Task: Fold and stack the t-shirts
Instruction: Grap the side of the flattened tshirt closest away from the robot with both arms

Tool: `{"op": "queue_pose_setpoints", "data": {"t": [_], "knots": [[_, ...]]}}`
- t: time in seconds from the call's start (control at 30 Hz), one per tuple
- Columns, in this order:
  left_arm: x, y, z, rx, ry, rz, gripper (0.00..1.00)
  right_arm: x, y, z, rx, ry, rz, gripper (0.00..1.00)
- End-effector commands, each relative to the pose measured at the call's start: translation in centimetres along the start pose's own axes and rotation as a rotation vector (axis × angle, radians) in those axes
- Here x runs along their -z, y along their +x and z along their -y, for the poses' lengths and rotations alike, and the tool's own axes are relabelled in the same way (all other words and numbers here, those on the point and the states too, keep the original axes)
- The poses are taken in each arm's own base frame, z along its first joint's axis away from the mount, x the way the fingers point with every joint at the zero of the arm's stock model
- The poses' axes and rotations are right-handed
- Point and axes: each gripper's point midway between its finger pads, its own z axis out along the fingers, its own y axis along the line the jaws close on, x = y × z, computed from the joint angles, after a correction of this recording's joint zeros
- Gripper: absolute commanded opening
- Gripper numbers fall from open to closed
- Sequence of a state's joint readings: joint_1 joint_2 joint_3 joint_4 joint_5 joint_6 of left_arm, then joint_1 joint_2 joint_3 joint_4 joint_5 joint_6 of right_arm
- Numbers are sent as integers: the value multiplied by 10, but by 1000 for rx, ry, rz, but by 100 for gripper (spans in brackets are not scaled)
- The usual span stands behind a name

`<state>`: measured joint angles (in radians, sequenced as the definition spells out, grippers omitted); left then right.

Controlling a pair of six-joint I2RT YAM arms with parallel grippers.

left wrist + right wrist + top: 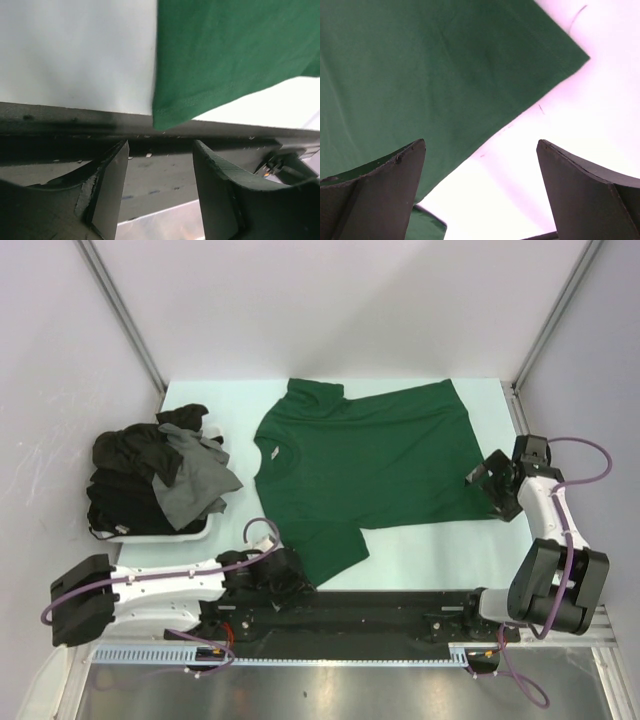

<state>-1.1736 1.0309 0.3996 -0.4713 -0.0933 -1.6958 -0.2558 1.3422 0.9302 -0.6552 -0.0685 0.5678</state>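
A dark green t-shirt (pixel 370 460) lies spread flat in the middle of the table, collar to the left and hem to the right. Several black and dark grey t-shirts (pixel 160 475) sit heaped at the left. My left gripper (pixel 295 578) is low at the table's near edge, just short of the near sleeve (pixel 215 60). It (pixel 160 145) is open with nothing between its fingers. My right gripper (pixel 487 478) hovers at the hem's near right corner (pixel 420 65). It (pixel 481 145) is wide open and empty, with one finger over the cloth and the other over bare table.
A white tray (pixel 150 533) holds the heap of dark shirts at the left. A black rail (pixel 400 605) runs along the near edge of the pale table (pixel 430 550). Metal frame posts (pixel 120 310) rise at the back corners.
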Motion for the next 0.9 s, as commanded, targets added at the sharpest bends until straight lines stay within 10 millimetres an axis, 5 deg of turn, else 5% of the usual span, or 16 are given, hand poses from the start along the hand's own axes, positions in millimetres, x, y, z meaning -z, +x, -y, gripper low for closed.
{"op": "queue_pose_setpoints", "data": {"t": [0.0,0.53,0.67,0.77,0.87], "knots": [[-4,-9,20,92,68,84,58,13,-5,8,6,8,36,100],[-14,-30,7,109,5,218,38,20,-11,16,4,8,44,100],[-17,-32,8,120,17,226,23,18,-12,19,-5,19,41,100],[-15,-33,7,114,2,233,0,15,-11,24,-23,31,28,100],[-3,-39,13,86,12,267,0,11,-8,32,-38,47,20,100]]}}
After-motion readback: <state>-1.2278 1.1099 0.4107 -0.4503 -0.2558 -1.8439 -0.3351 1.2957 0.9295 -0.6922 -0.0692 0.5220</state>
